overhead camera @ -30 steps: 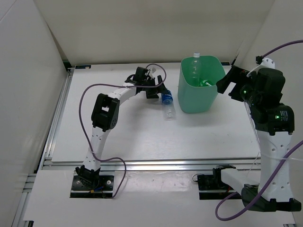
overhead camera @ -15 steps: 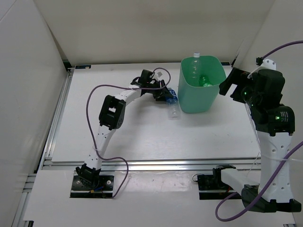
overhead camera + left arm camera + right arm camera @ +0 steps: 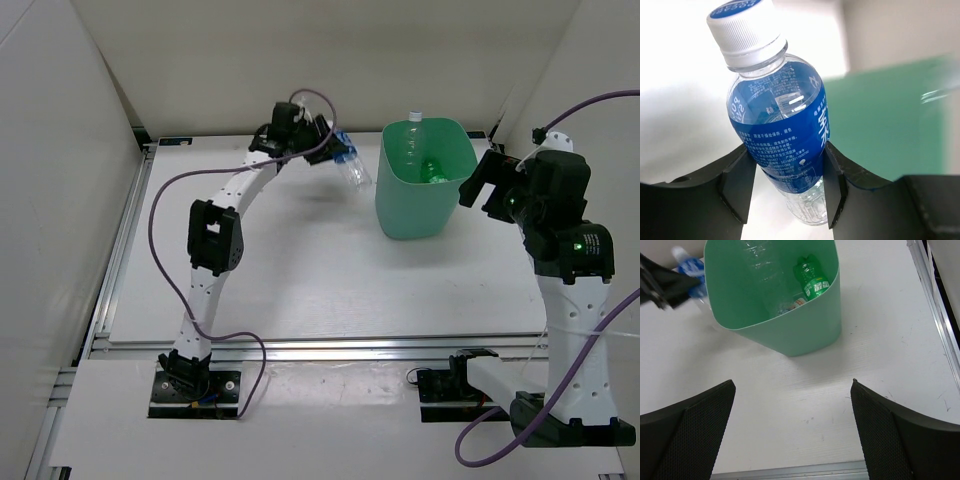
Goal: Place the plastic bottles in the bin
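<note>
A white tabletop [image 3: 300, 280] is edged by aluminium rails [image 3: 330, 348] on its near and left sides, with plain white walls [image 3: 300, 60] behind and beside it.

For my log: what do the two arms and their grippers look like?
The left arm and right arm have white links, black joint housings and trailing purple cables. Green indicator lights glow on the right arm. The left gripper has plain matte black fingers; the right gripper has black fingers with a fine dotted texture.
</note>
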